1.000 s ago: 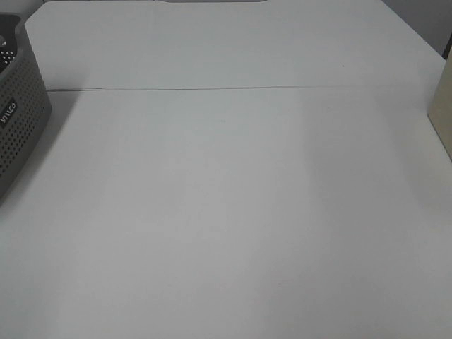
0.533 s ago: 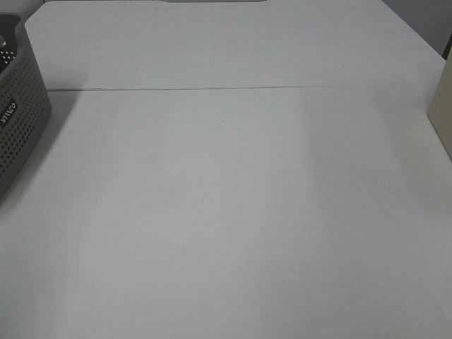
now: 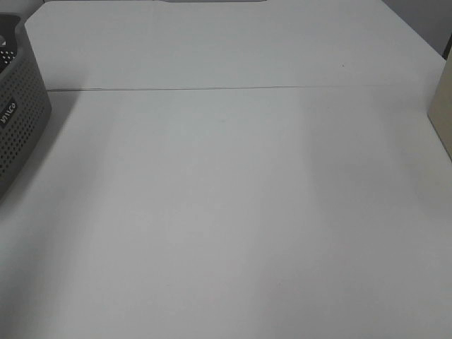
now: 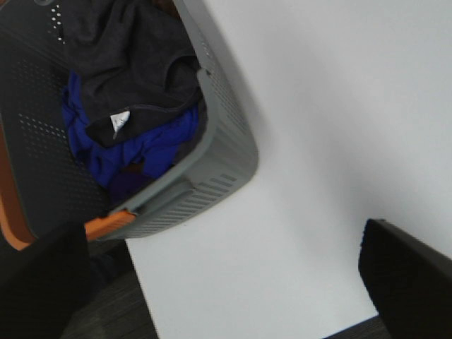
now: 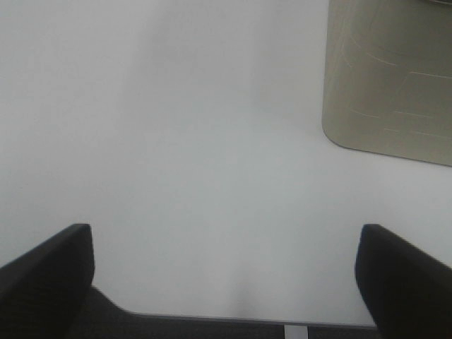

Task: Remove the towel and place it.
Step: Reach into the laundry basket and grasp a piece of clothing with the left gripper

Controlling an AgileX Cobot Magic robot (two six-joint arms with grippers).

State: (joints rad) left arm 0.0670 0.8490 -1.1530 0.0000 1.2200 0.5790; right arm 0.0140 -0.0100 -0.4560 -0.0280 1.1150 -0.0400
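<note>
The towel (image 4: 134, 63) is dark charcoal with a small white tag (image 4: 120, 123). It lies crumpled in the grey perforated basket (image 4: 219, 169), on top of a blue cloth (image 4: 152, 145); it shows only in the left wrist view. My left gripper (image 4: 226, 282) is open and empty, apart from the basket and above the white table beside it. My right gripper (image 5: 226, 275) is open and empty over bare table. Neither gripper shows in the exterior high view, where only the basket's wall (image 3: 18, 120) is seen at the left edge.
A beige container (image 5: 388, 78) stands at the table's right edge and also shows in the exterior high view (image 3: 443, 106). A seam (image 3: 226, 88) runs across the white table. Something orange (image 4: 106, 224) sits by the basket at the table's edge.
</note>
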